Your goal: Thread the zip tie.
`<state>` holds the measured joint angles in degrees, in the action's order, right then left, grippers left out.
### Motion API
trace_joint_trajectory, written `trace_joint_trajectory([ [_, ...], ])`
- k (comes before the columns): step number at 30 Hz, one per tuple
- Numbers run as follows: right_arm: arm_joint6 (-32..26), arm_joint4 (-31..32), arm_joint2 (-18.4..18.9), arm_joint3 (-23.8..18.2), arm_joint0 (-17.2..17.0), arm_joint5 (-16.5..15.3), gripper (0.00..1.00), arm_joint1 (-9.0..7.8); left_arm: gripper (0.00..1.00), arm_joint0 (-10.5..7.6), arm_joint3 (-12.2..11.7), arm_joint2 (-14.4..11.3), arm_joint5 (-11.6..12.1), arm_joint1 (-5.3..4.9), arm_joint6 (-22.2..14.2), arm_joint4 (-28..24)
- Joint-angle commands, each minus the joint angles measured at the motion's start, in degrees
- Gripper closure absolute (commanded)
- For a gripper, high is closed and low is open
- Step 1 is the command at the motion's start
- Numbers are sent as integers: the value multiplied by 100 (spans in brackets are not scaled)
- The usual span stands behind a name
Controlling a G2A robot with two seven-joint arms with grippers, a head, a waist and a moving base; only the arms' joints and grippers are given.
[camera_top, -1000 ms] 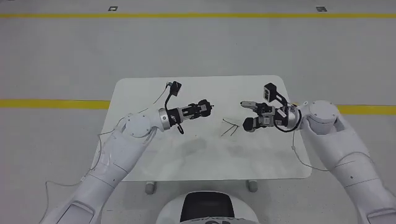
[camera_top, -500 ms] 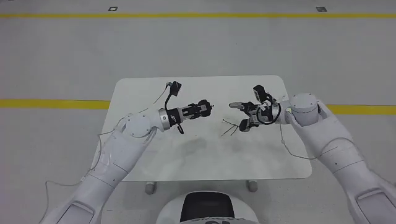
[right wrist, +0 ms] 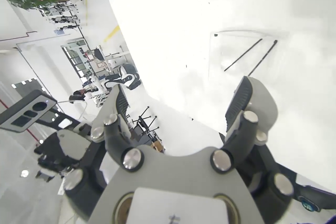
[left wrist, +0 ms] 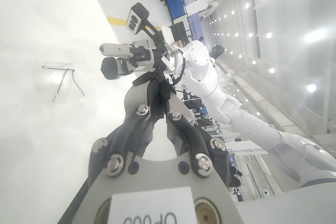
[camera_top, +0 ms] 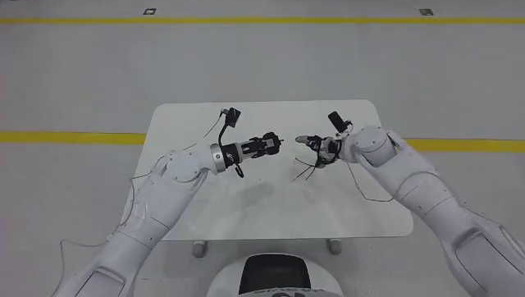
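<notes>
Two thin black zip ties (camera_top: 304,168) lie on the white table (camera_top: 205,215) near its middle, seemingly on a clear plastic sheet (right wrist: 218,51). My right gripper (camera_top: 312,148) hovers open just above and beside them; in the right wrist view its fingers (right wrist: 242,96) spread wide with the zip ties (right wrist: 244,54) lying past them. My left gripper (camera_top: 277,141) is held off the table a short way left of the right one. Its jaws are pressed together (left wrist: 157,80), and I cannot make out anything between them. The left wrist view also shows the zip ties (left wrist: 61,80) and the right gripper (left wrist: 106,62).
A thin cable (camera_top: 373,190) trails from the right arm across the table's right side. Bare table surface (camera_top: 246,207) stretches in front of both grippers. A yellow floor line (camera_top: 74,137) runs behind the table.
My right arm has swung left toward the table's middle, bringing its open gripper over the zip ties. The left arm has stayed where it was.
</notes>
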<state>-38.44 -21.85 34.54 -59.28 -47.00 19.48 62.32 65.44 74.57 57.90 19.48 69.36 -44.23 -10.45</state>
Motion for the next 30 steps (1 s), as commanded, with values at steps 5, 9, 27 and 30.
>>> trace_joint_trajectory([
  [5,433,-484,-827,509,473,0,0,260,100,0,0,0,0,0,0,0],
  [9,433,-484,-827,509,473,0,0,260,100,0,0,0,0,0,0,0],
  [27,433,-484,-827,509,473,0,0,260,100,357,-54,498,-68,-226,-942,-938],
  [30,433,-484,-827,509,473,0,0,260,100,375,-48,518,-29,-243,-997,-1072],
])
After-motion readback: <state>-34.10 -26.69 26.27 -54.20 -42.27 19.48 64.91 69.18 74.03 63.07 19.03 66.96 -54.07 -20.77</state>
